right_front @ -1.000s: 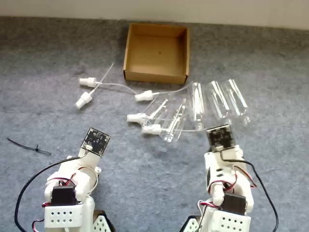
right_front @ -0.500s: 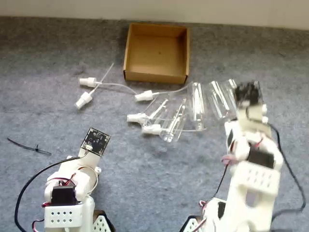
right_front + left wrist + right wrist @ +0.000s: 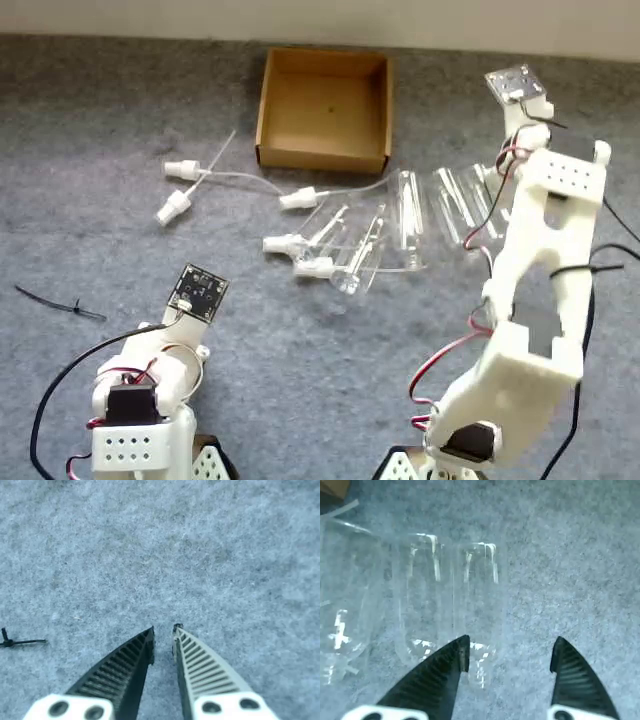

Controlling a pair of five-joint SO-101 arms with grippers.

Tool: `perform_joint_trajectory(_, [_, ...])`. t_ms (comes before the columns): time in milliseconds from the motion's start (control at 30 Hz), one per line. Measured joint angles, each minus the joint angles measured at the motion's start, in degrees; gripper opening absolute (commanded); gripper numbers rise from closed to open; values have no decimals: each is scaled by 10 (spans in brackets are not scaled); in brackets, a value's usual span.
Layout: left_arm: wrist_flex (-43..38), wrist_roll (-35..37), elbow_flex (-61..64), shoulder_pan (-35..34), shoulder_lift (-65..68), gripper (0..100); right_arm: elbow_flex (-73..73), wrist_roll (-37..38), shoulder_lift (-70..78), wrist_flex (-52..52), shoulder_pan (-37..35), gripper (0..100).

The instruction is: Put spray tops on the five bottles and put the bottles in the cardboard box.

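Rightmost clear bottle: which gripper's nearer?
Right. The right gripper hangs open over the bottle, one fingertip above it; the left gripper sits far off over bare carpet.

overhead camera looks down; wrist cameras hug the table point(image 3: 200, 555).

On the grey surface point(image 3: 100, 130), the right arm point(image 3: 545, 230) stretches over clear bottles point(image 3: 410, 232) lying on their sides near the cardboard box point(image 3: 325, 108), white spray tops point(image 3: 298, 198) lie scattered beside them, and the left arm point(image 3: 150, 380) sits folded.
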Motion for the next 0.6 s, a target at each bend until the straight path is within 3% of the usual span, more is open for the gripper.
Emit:
perform_joint_trajectory(300, [0, 0, 0, 0, 0, 78, -242, 31, 229, 57, -1, 266])
perform_joint_trajectory(600, [0, 0, 0, 0, 0, 78, -362, 47, 313, 190, -24, 266])
